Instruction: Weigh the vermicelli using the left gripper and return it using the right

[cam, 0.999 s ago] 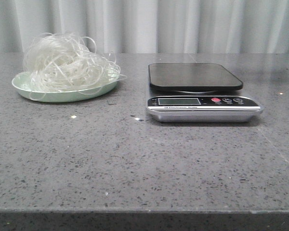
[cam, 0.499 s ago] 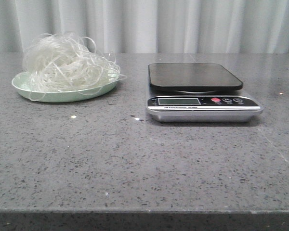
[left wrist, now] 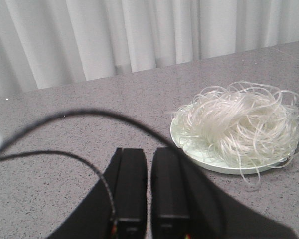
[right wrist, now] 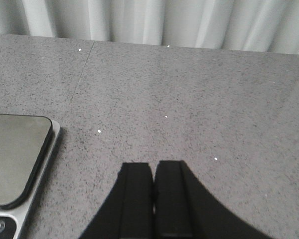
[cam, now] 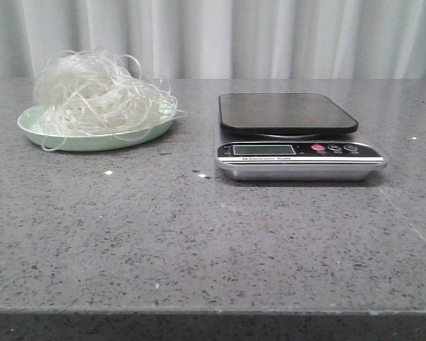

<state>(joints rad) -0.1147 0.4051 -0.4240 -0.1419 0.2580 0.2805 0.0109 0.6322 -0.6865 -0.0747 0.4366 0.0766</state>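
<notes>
1. Nothing on the table has shifted since a second ago: from the front, the vermicelli (cam: 96, 92), plate and scale sit exactly as they did, and neither arm has come into that view.

2. My left gripper (left wrist: 149, 191) has its two black fingers drawn nearly together with only a thin slit between them, and nothing held. It hangs above bare countertop (left wrist: 65, 124).

3. My right gripper (right wrist: 153, 196) is pressed together too, empty, over the stone beside the scale (right wrist: 15, 159).

4. I see the vermicelli heaped on the pale green plate (cam: 92, 141) at the table's far left, a loose mound spilling a few strands over the rim.

5. What I judge matters most: in the left wrist view the pile lies ahead of the fingers and off to one side, near but well short of touching. So the left arm is plainly the nearer one, which suits the task's first half.

6. The tangle has no real long axis. It is roughly round, so I reckon the approach angle matters little. What counts is coming down over its middle.

7. The scale's dark platform (cam: 287, 112) stands empty, to the right of the plate and apart from it. Weighing has not begun.

8. Before reaching, I would need to spread the left fingers wide, since as they stand they would only poke the strands.
</notes>
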